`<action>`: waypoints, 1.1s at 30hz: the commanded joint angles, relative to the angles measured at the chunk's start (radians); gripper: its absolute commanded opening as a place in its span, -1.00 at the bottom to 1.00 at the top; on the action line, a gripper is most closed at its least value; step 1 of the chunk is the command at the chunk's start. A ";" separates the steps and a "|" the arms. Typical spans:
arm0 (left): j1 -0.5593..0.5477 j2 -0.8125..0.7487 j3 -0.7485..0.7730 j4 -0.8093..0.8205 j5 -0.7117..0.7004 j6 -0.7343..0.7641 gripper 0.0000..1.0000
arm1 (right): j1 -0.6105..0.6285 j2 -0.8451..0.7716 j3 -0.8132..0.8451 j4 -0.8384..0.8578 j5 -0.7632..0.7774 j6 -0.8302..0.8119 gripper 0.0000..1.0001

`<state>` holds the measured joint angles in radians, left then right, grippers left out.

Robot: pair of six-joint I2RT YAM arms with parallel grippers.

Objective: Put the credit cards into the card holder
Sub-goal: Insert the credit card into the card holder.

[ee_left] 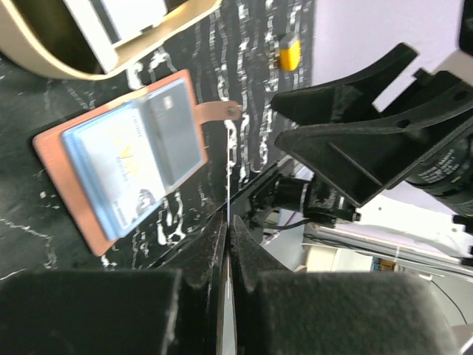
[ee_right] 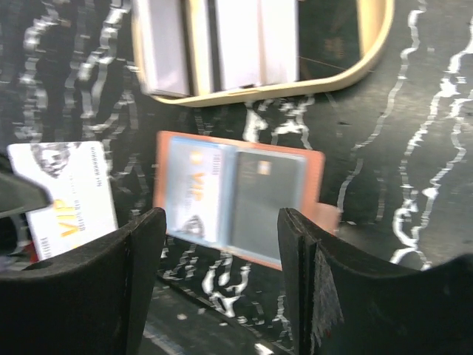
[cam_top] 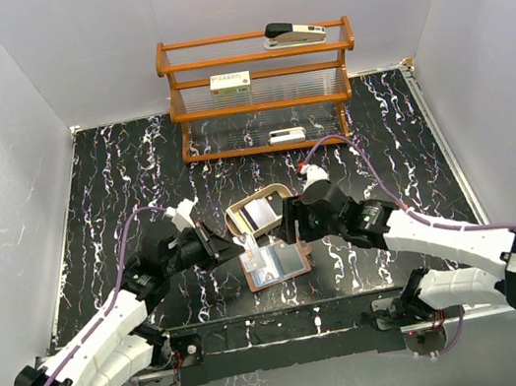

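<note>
1. The left gripper (ee_left: 228, 240) has its jaws clamped together on a white VIP card (ee_right: 63, 196), pinched near one edge. So thin a hold may let the card pivot or slip as it is steered to a pocket.
2. The right gripper (ee_right: 222, 229) has its jaws apart and empty above the card holder (ee_right: 236, 196). It could bump the held card just beside it.
3. The card holder lies open on the surface (cam_top: 115, 178), below and between both grippers and not pinned down. A pushing card would likely slide it.
4. Farther back, more cards (ee_right: 236, 41) rest in the tan tray (ee_right: 295, 85), apart from both jaws.
</note>
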<state>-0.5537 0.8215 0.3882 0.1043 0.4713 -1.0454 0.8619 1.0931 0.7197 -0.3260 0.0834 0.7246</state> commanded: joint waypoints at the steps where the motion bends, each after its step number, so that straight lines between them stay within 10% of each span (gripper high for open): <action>1: -0.002 0.059 0.013 -0.042 0.031 0.045 -1.00 | -0.002 0.057 0.058 -0.083 0.129 -0.127 0.23; 33: -0.002 0.182 0.023 -0.112 0.022 0.101 -1.00 | -0.057 0.328 -0.042 0.094 -0.094 -0.195 -0.36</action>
<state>-0.5537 0.9932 0.3882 0.0132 0.4614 -0.9596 0.8085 1.4155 0.6968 -0.3107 0.0471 0.5251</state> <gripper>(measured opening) 0.009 0.332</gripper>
